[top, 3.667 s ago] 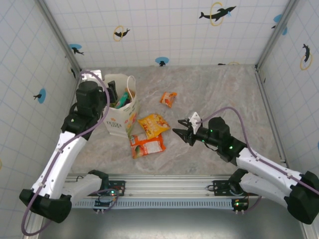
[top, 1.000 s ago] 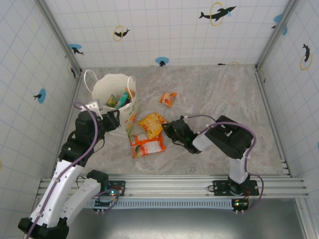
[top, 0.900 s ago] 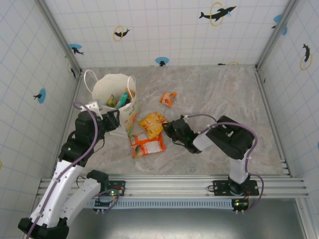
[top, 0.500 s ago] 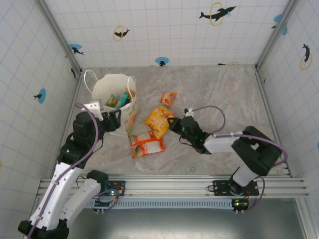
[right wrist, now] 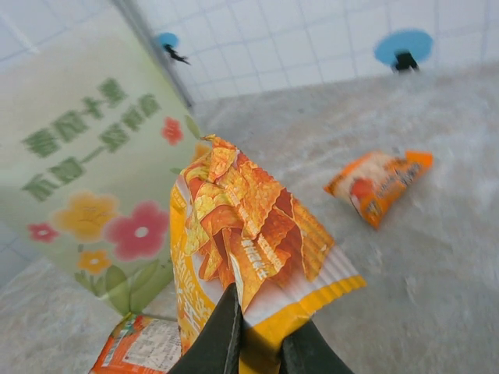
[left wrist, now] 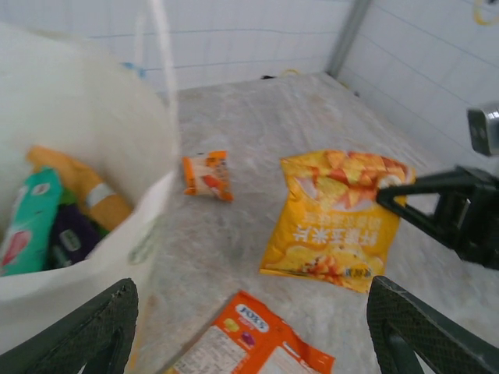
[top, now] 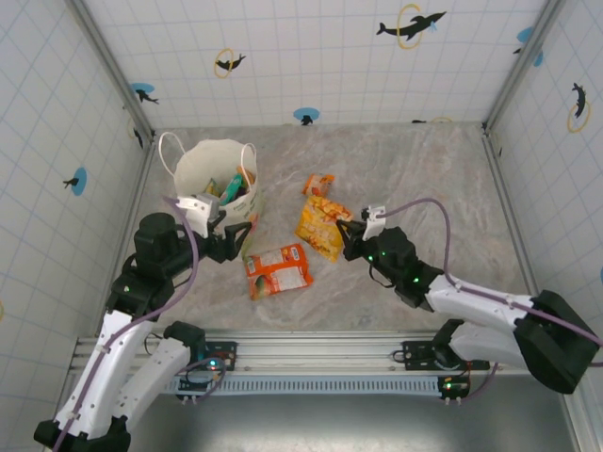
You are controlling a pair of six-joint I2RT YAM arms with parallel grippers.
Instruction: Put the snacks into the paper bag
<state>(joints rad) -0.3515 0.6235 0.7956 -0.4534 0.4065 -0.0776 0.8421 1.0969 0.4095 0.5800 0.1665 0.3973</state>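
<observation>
Tabletop [top: 415, 169]: grey marbled surface | Walls [top: 311, 56]: white grid tiles on three sides | Decals: black dolphin [top: 410, 24] in yellow ring, blue dot [top: 306, 115] | Corner posts [top: 516, 61]: metal | Near edge: metal rail [top: 311, 344] | Light: even

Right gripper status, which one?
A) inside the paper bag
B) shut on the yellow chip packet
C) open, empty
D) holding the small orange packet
B: the right gripper pinches a crumpled edge of the yellow packet, while the small orange packet lies apart behind it.
</observation>
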